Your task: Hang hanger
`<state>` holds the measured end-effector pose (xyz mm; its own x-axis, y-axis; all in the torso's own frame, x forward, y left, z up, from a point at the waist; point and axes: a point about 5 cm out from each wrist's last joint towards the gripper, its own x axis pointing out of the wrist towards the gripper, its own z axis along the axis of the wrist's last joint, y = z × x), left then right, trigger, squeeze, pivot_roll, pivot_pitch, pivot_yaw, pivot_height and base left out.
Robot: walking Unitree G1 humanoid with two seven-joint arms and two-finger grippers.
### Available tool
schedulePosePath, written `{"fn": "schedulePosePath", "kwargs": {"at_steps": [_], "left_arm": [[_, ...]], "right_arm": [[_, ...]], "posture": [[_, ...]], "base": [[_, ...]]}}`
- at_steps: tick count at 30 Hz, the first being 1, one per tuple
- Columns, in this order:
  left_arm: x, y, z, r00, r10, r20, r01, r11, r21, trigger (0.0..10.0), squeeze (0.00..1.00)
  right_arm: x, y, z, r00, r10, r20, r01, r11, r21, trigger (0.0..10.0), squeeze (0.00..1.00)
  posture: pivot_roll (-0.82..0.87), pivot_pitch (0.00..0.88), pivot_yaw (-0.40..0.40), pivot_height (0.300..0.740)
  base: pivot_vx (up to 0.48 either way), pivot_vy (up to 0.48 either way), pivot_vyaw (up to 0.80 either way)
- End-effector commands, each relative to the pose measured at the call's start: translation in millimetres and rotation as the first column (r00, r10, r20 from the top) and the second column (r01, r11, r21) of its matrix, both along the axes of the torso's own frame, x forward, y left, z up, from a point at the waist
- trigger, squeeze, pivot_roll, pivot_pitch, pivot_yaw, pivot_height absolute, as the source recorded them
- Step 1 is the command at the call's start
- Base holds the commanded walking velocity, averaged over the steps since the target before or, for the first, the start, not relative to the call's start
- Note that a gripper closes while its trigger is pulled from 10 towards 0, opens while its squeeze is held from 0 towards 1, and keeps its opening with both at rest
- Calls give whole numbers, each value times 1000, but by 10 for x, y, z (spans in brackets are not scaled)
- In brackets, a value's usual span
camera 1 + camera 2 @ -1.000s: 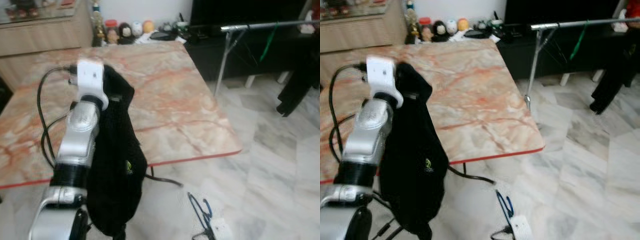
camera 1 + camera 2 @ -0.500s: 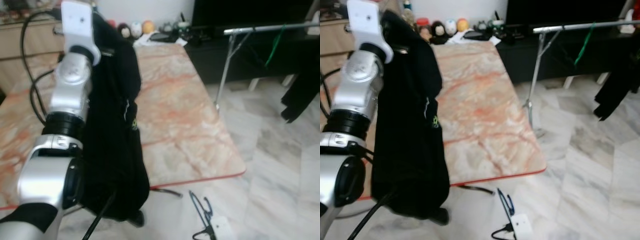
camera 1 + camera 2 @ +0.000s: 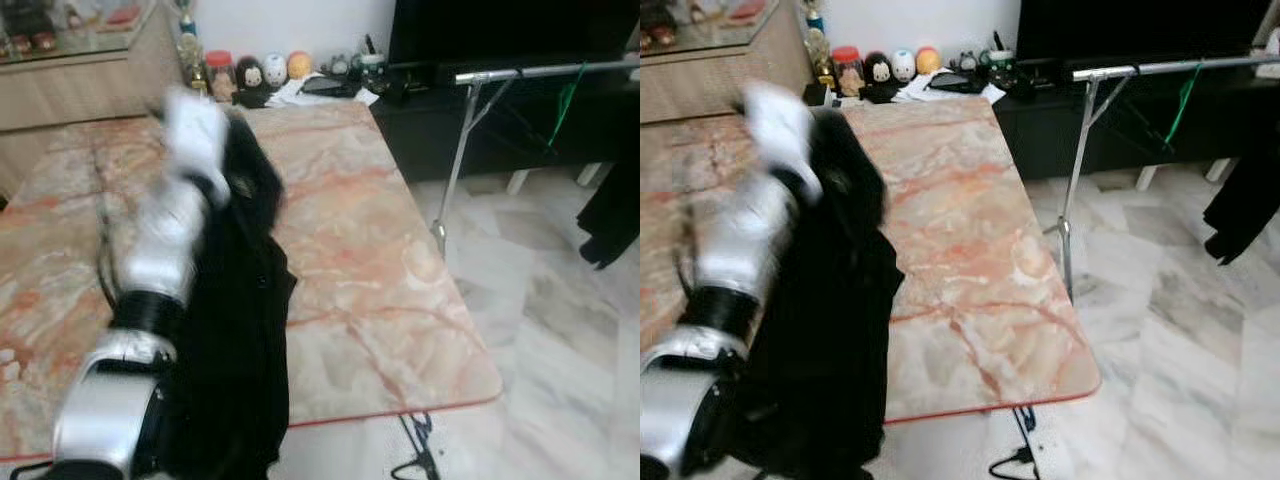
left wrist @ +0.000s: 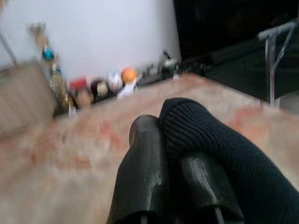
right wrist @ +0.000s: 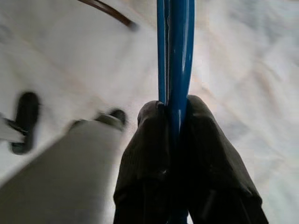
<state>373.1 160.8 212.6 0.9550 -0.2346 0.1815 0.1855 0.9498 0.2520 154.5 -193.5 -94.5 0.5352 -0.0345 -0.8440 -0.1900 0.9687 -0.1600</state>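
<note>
My left arm [image 3: 170,250] reaches up over the marble table [image 3: 370,250], blurred with motion. A black knitted garment [image 3: 240,330] hangs from it down past the table's front edge. In the left wrist view my left gripper [image 4: 161,123] is shut on a fold of that garment [image 4: 219,140]. In the right wrist view my right gripper [image 5: 174,105] is shut on a blue hanger [image 5: 175,51], low above the pale floor. A bit of the blue hanger [image 3: 420,440] shows below the table's front edge. A metal clothes rail [image 3: 520,72] stands at the far right.
A green hanger [image 3: 565,100] hangs on the rail, and a dark garment [image 3: 610,210] hangs at the right edge. Jars and small figures [image 3: 250,72] line the table's far end. A cabinet [image 3: 80,70] stands at the back left. A table leg stands on the marble floor.
My left arm with the black garment has come down from its higher position of half a second ago and swung forward over the table. The camera view has shifted a little.
</note>
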Motion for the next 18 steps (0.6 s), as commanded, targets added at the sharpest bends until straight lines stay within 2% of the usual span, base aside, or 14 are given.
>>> {"fn": "schedulePosePath", "kwargs": {"at_steps": [1, 4, 6, 7, 8, 9, 11, 13, 14, 15, 16, 17, 18], "left_arm": [[-106, 3, -46, 1000, -15, -21, 15, 1000, -22, 10000, 0], [-226, -24, -198, 997, -28, -67, 26, 999, -30, 10000, 0], [-370, -67, -347, 992, -44, -115, 42, 999, -19, 10000, 0], [-490, -109, -456, 986, -56, -154, 54, 998, -22, 10000, 0], [-490, -109, -456, 986, -56, -154, 54, 998, -22, 10000, 0], [-563, -146, -513, 982, -66, -178, 64, 998, -17, 10000, 0], [-632, -189, -559, 978, -76, -193, 78, 997, 3, 10000, 0], [-692, -208, -595, 975, -67, -211, 67, 998, -11, 10000, 0], [-702, -212, -607, 974, -65, -216, 64, 998, -13, 10000, 302], [-708, -215, -614, 974, -65, -219, 63, 998, -13, 10000, 710], [-724, -220, -619, 973, -64, -223, 63, 998, -13, 10000, 710], [-753, -229, -619, 970, -63, -233, 61, 998, -17, 10000, 1000], [-753, -229, -619, 970, -63, -233, 61, 998, -17, 10000, 1000]], "right_arm": [[-45, 68, -27, 1000, 15, -18, -14, 1000, 17, 10000, 0], [-50, 66, -28, 1000, 16, -19, -16, 1000, 16, 10000, 0], [-55, 64, -30, 1000, 18, -21, -18, 1000, 16, 10000, 0], [-61, 64, -32, 1000, 21, -22, -20, 1000, 17, 10000, 0], [-61, 64, -32, 1000, 21, -22, -20, 1000, 17, 10000, 0], [-63, 64, -33, 999, 24, -24, -24, 1000, 17, 10000, 0], [-69, 66, -35, 999, 24, -25, -23, 1000, 17, 10000, 0], [-76, 70, -38, 999, 23, -26, -23, 1000, 17, 10000, 0], [-78, 70, -39, 999, 22, -25, -21, 1000, 16, 10000, 0], [-78, 70, -39, 999, 20, -25, -20, 1000, 15, 10000, 0], [-80, 72, -40, 999, 19, -25, -19, 1000, 15, 10000, 0], [-82, 73, -41, 1000, 18, -25, -18, 1000, 16, 10000, 0], [-82, 73, -41, 1000, 18, -25, -18, 1000, 16, 10000, 0]], "posture": [[7, 0, -18, 740], [10, 0, -18, 740], [10, 0, -16, 740], [11, 0, -15, 740], [11, 0, -15, 740], [11, 0, -15, 740], [12, 0, -13, 740], [7, 0, -9, 740], [7, 0, -9, 740], [7, 0, -9, 740], [3, 0, -8, 740], [3, 0, -8, 740], [3, 0, -8, 740]], "base": [[0, 0, 0], [0, 0, 0], [0, 0, 0], [0, 0, 0], [0, 0, 0], [0, 0, 0], [0, 0, 0], [0, 0, 0], [0, 0, 0], [0, 0, 0], [0, 0, 0], [0, 0, 0], [0, 0, 0]]}}
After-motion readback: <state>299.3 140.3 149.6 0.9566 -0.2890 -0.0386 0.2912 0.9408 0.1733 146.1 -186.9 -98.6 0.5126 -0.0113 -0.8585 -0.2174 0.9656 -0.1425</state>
